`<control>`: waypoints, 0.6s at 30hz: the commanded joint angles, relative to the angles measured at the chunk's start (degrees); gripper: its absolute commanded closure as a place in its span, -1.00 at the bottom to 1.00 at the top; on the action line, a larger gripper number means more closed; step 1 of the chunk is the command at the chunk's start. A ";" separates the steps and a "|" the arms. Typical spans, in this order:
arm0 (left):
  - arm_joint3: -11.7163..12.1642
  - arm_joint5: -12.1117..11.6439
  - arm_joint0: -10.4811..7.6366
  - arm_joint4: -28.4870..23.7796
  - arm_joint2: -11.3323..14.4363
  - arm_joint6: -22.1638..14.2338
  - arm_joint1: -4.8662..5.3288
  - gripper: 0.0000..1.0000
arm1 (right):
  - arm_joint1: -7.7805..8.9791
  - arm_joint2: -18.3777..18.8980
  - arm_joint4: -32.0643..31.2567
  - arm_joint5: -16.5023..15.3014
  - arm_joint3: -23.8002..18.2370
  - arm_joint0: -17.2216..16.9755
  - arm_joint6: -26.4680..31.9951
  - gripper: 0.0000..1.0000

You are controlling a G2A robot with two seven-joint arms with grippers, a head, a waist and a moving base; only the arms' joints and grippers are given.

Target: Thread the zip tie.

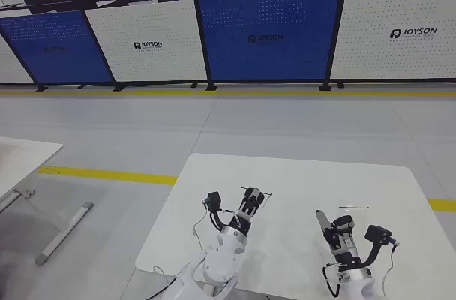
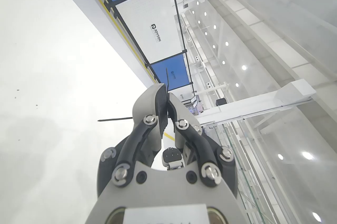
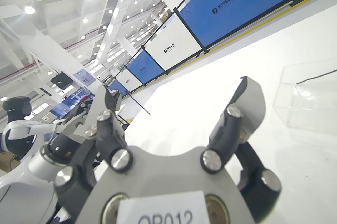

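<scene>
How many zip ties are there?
2. One zip tie is pinched in the left gripper; the other seems to lie in the clear box.

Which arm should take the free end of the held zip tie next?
Probably the right. The left gripper is shut on the zip tie, so it is occupied holding it. The right gripper is open and empty nearby.

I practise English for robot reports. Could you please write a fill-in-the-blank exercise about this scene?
1. The left gripper is ___ on a black zip tie.
2. The right gripper is ___ and holds nothing.
3. A second zip tie lies nearer the ___ gripper.
Missing words: shut; open; right.
</scene>
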 commanded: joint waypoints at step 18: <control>0.33 2.37 0.74 1.18 -2.03 7.00 -0.21 1.00 | 0.02 1.91 4.67 -1.87 -3.52 -1.35 -1.52 -1.00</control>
